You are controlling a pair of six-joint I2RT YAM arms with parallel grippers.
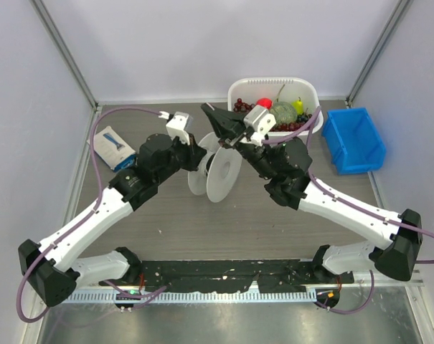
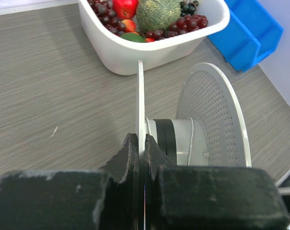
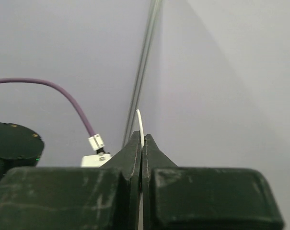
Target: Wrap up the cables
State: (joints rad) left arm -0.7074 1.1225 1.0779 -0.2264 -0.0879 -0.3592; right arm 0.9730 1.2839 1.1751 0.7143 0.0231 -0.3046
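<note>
White and string-thin, the cable (image 3: 140, 122) pokes up in a slight curve at mid-frame from my right gripper (image 3: 142, 138), jaws pinched together on it, while my left gripper (image 2: 140, 142), lower centre, clamps a flange of the spool (image 2: 212, 115).

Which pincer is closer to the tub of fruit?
Right. The right pincer hovers just left of the fruit tub, pinching a thin white cord; the left pincer is nearer the front, clamped on the spool's rim.
</note>
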